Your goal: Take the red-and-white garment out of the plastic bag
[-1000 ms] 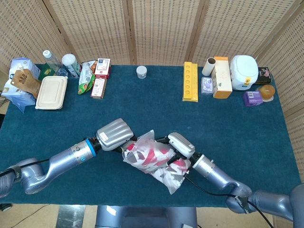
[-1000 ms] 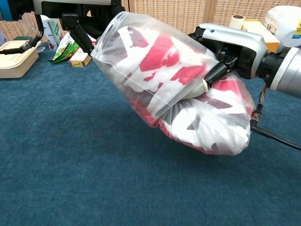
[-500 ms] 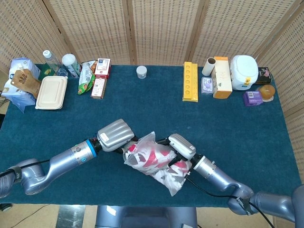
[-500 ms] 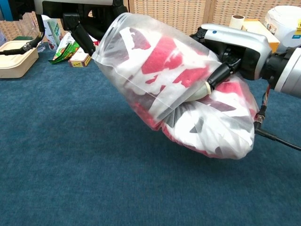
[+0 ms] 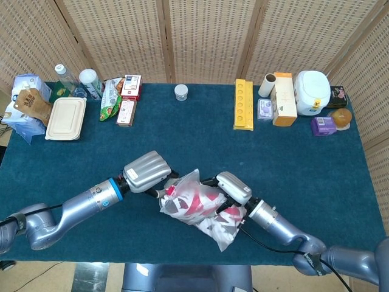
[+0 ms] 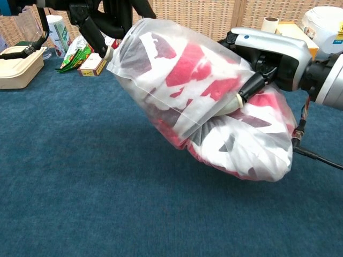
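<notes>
**Bag between both hands, garment not yet freed**

Nearest the front edge of the counter [image 5: 292, 152], the plastic bag [image 6: 161, 59] hangs between the two hands, clear of the blue cloth in the chest view, with the red-and-white garment [image 6: 236, 144] bunched inside and bulging toward its lower, closed end. The right hand [image 6: 268, 51] grips the bag's middle from the right, one of its fingers [image 6: 247, 88] pressing through the film into the cloth. The left hand [image 5: 146, 171] is at the bag's upper end, dark fingers [image 6: 88, 27] open by the film at the top corner.

The risks, as I judge them: the right hand clamps bag and garment together, so pulling would drag both and free nothing. The thin film could tear. The garment's weight sits low, away from the left hand's end, so it may stay put however the bag is tugged.

Against the frames a second back, the bundle has crept slightly toward the front edge and the left hand's fingers stand higher at the bag's corner. Along the far edge, the takeaway box [image 5: 65, 118], yellow tray [image 5: 243, 104] and white appliance [image 5: 312, 91] are unmoved
</notes>
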`<move>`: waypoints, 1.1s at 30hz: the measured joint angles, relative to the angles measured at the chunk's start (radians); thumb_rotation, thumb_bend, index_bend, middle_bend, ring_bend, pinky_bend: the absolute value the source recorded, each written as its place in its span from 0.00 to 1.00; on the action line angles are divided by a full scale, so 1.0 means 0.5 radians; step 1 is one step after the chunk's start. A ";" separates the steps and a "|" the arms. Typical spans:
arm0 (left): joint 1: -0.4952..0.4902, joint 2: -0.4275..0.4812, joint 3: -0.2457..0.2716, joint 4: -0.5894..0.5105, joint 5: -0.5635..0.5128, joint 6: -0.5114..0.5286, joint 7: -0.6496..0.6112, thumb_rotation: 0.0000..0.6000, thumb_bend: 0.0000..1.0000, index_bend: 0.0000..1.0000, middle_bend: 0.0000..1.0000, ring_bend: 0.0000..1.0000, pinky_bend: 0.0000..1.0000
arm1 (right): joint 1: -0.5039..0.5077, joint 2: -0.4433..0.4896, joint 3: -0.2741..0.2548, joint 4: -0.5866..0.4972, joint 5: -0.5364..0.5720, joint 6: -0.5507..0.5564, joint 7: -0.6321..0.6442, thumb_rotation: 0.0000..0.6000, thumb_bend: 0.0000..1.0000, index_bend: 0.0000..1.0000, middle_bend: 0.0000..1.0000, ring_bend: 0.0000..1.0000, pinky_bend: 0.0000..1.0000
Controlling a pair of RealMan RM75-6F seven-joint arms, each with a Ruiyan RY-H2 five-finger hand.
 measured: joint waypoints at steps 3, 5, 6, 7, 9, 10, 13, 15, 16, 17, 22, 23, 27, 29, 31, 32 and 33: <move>0.019 0.013 0.001 -0.002 0.013 0.039 -0.019 0.86 0.24 0.41 1.00 1.00 1.00 | -0.003 0.004 0.002 0.000 0.002 0.002 0.004 1.00 0.16 0.94 0.99 1.00 1.00; 0.028 0.018 0.005 -0.002 0.021 0.050 -0.038 0.85 0.24 0.40 1.00 1.00 1.00 | -0.002 0.006 0.002 -0.002 -0.001 0.002 0.004 1.00 0.16 0.94 0.99 1.00 1.00; 0.029 0.020 0.006 -0.002 0.023 0.050 -0.046 0.84 0.24 0.40 1.00 1.00 1.00 | -0.001 0.006 0.002 -0.002 -0.001 -0.001 0.004 1.00 0.16 0.94 0.99 1.00 1.00; 0.030 0.022 0.007 -0.002 0.027 0.051 -0.051 0.82 0.24 0.40 1.00 1.00 1.00 | 0.000 0.005 0.002 -0.001 -0.001 -0.004 0.002 1.00 0.16 0.94 0.99 1.00 1.00; 0.030 0.024 0.008 -0.002 0.035 0.052 -0.062 0.81 0.24 0.40 1.00 1.00 1.00 | 0.001 0.005 0.003 0.001 0.002 -0.008 0.003 1.00 0.16 0.94 0.99 1.00 1.00; 0.030 0.025 0.009 -0.004 0.037 0.053 -0.067 0.81 0.24 0.40 1.00 1.00 1.00 | 0.001 0.005 0.005 0.002 0.004 -0.009 0.003 1.00 0.16 0.94 0.99 1.00 1.00; 0.031 0.031 0.013 -0.013 0.043 0.050 -0.094 0.81 0.24 0.40 1.00 1.00 1.00 | -0.001 0.007 0.007 0.001 0.006 -0.006 0.006 1.00 0.16 0.94 0.99 1.00 1.00; 0.029 0.030 0.016 -0.017 0.044 0.043 -0.124 0.82 0.24 0.40 1.00 1.00 1.00 | -0.001 0.008 0.009 -0.004 0.002 -0.002 0.006 1.00 0.16 0.94 0.99 1.00 1.00; 0.026 0.028 0.017 -0.018 0.045 0.037 -0.138 0.82 0.24 0.40 1.00 1.00 1.00 | 0.000 0.008 0.010 -0.005 0.002 -0.002 0.007 1.00 0.16 0.94 0.99 1.00 1.00; 0.018 0.019 0.019 -0.019 0.048 0.024 -0.159 0.81 0.24 0.40 1.00 1.00 1.00 | 0.001 0.008 0.013 -0.008 0.003 -0.003 0.009 1.00 0.16 0.94 0.99 1.00 1.00; -0.014 -0.024 0.020 -0.001 0.062 -0.012 -0.172 0.80 0.24 0.40 1.00 1.00 1.00 | 0.003 0.012 0.022 -0.020 0.004 -0.001 0.008 1.00 0.16 0.94 0.99 1.00 1.00; -0.020 -0.032 0.019 0.002 0.062 -0.016 -0.170 0.80 0.24 0.40 1.00 1.00 1.00 | 0.004 0.013 0.023 -0.021 0.004 -0.002 0.005 1.00 0.16 0.94 0.99 1.00 1.00; -0.043 -0.064 0.009 0.011 0.059 -0.033 -0.161 0.82 0.31 0.40 1.00 1.00 1.00 | 0.008 0.014 0.027 -0.034 0.006 -0.008 -0.001 1.00 0.16 0.94 0.99 1.00 1.00; -0.063 -0.093 0.001 0.016 0.061 -0.045 -0.143 0.87 0.39 0.41 1.00 1.00 1.00 | 0.009 0.009 0.028 -0.033 0.012 -0.015 0.000 1.00 0.16 0.94 0.99 1.00 1.00; -0.074 -0.110 -0.001 0.018 0.061 -0.054 -0.128 0.91 0.45 0.45 1.00 1.00 1.00 | 0.007 0.006 0.030 -0.029 0.016 -0.013 0.001 1.00 0.16 0.94 0.99 1.00 1.00; -0.078 -0.115 0.002 0.020 0.061 -0.060 -0.117 0.93 0.48 0.48 1.00 1.00 1.00 | 0.006 0.007 0.031 -0.028 0.018 -0.012 0.004 1.00 0.16 0.94 0.99 1.00 1.00; -0.079 -0.119 0.004 0.023 0.060 -0.064 -0.108 0.93 0.51 0.51 1.00 1.00 1.00 | 0.003 0.009 0.033 -0.026 0.021 -0.006 0.008 1.00 0.16 0.94 0.99 1.00 1.00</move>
